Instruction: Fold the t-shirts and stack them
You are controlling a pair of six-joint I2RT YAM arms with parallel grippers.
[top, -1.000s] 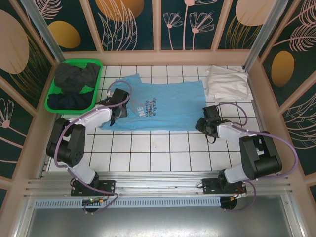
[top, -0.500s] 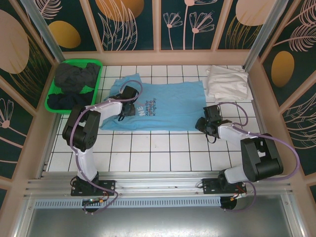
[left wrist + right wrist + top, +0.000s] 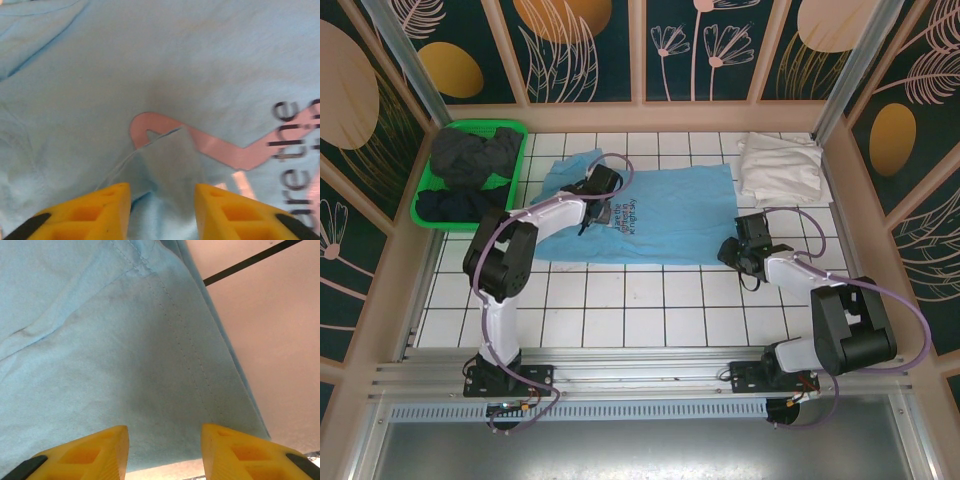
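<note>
A sky-blue t-shirt [image 3: 670,215] with white print lies spread across the middle of the tiled table. My left gripper [image 3: 603,208] sits low over its left part, on the print. In the left wrist view the left gripper [image 3: 162,200] is open, its jaws apart, with a folded flap of blue cloth [image 3: 170,160] lying loose between them over the pink-white lettering. My right gripper [image 3: 732,245] rests at the shirt's near right corner. Seen from the right wrist, the right gripper [image 3: 165,447] is open over the stitched hem [image 3: 195,365]. A folded white t-shirt [image 3: 778,168] lies at the back right.
A green basket [image 3: 420,205] at the back left holds several dark t-shirts [image 3: 470,160]. Wooden-framed walls close in the table on three sides. Bare white tiles [image 3: 640,300] stretch between the blue shirt and the arm bases.
My left gripper has slid right from the shirt's left edge onto the print, carrying the left side of the shirt inward over it, and its jaws closed then parted. The right arm barely moved.
</note>
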